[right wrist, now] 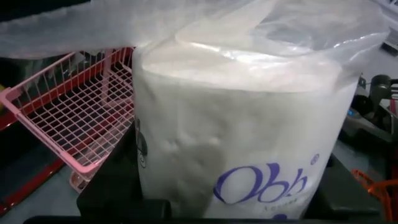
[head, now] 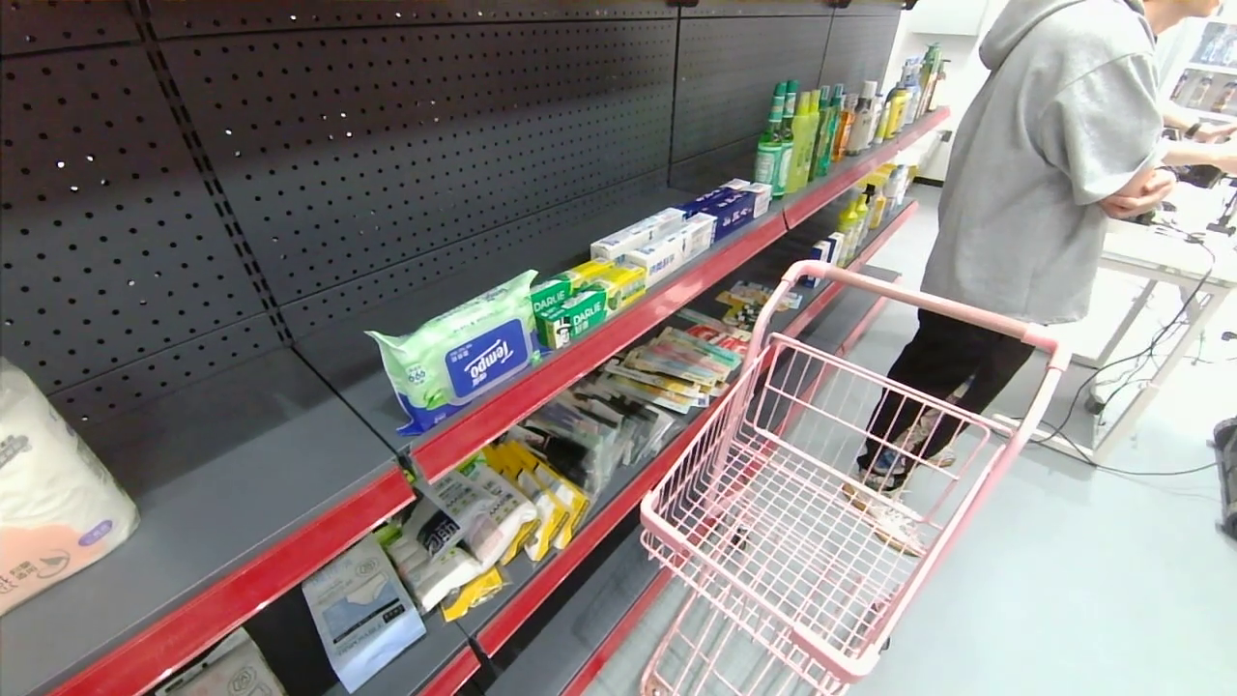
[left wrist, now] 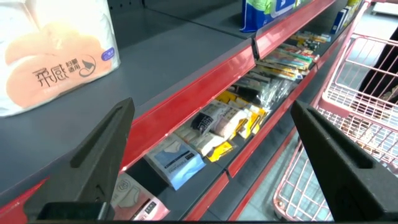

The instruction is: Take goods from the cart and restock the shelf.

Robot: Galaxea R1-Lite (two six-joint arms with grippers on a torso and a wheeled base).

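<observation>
Well, right hand (right wrist: 233, 202) pinching plastic-wrapped cylindrical roll (right wrist: 249, 112), left hand (left wrist: 211, 112) spread, pink wire cart (head: 908, 302).

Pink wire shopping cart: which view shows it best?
Head view: the pink wire shopping cart shows nearly whole, handle included. Left wrist view catches its basket's edge; right wrist view shows a basket corner beside the white plastic-wrapped roll.

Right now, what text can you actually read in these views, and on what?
"Tempo": blue label on the green wipes pack on the upper shelf.
"DARLIE": green boxes beside it.
"Obh": blue print on the paper roll pack, right wrist view.
Unreadable: the smallest characters on the tissue pack, left wrist view; labels on the bottles and lower-shelf packets, too small.
</observation>
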